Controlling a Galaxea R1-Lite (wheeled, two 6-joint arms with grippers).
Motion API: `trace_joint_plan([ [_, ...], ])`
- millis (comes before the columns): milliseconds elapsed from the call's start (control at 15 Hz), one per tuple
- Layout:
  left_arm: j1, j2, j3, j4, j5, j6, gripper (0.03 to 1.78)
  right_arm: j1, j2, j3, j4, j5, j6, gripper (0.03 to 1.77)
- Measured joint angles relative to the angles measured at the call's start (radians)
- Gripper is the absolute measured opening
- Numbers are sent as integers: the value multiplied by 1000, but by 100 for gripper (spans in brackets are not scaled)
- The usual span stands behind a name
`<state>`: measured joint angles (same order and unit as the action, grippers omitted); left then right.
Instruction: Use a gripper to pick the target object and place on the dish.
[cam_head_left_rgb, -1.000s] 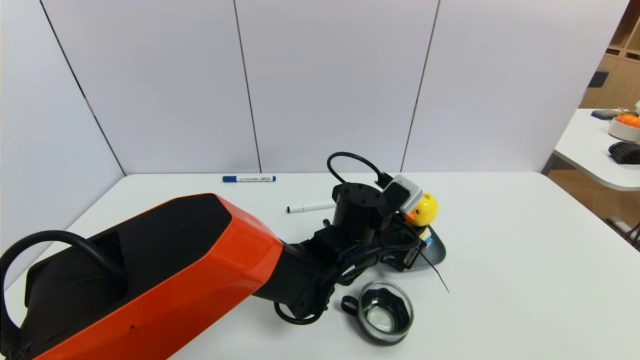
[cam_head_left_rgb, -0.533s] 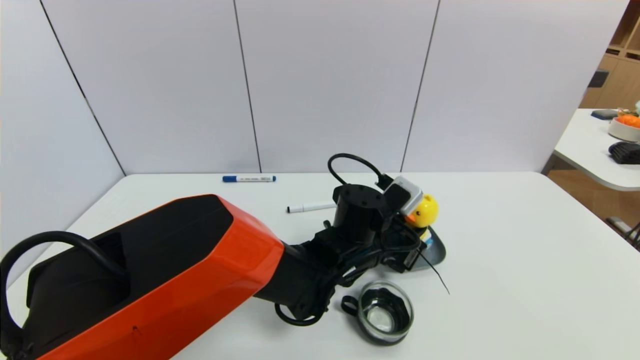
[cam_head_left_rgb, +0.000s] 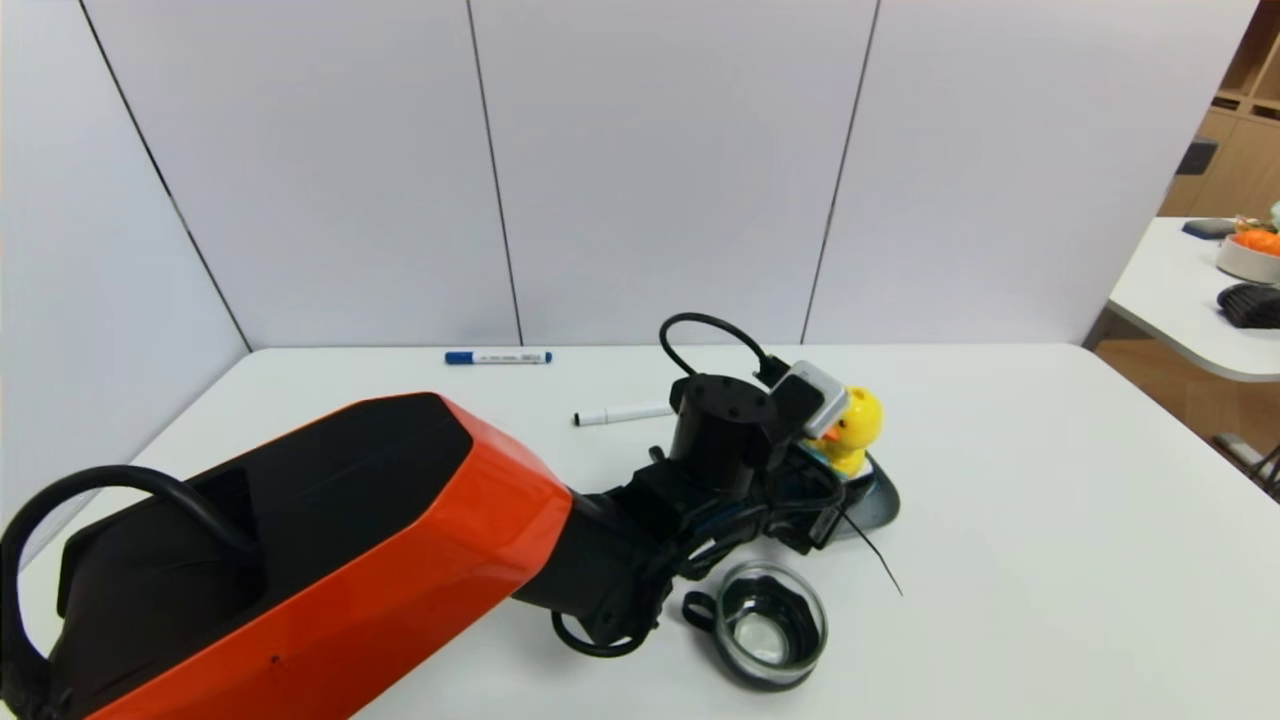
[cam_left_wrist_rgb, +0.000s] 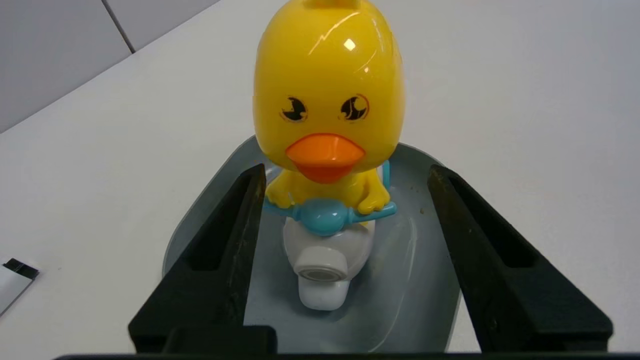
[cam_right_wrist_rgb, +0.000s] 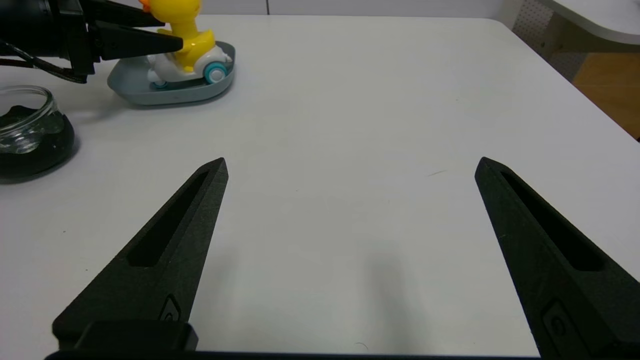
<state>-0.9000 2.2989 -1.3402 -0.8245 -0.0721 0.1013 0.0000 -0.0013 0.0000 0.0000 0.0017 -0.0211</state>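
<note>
— Where is the cup (cam_head_left_rgb: 768, 625) standing?
— It is standing on the bench (cam_head_left_rgb: 1000, 560), near the dish (cam_left_wrist_rgb: 425, 250).
— And the left gripper (cam_left_wrist_rgb: 346, 167)?
— Its fingers are standing open around the duck (cam_left_wrist_rgb: 327, 95), which is sitting upright in the dish.

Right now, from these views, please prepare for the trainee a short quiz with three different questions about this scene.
1. Multiple choice: what does the yellow toy duck ride? a) a boat b) a scooter c) a horse
2. True or false: the left gripper is closed tightly on the duck.
3. Fill in the blank: the duck's scooter stands on a grey ____, and a glass cup with a black handle is nearby.

Key: 1 b; 2 false, its fingers stand open on both sides of the toy; 3 dish.
</note>
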Motion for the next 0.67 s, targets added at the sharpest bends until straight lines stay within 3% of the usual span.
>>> trace_joint_plan([
  [333,-9,-174,113,87,5,3,144,0,0,0,0,0,0,171],
  [667,36,-543,452,189,69,-2,156,0,0,0,0,0,0,171],
])
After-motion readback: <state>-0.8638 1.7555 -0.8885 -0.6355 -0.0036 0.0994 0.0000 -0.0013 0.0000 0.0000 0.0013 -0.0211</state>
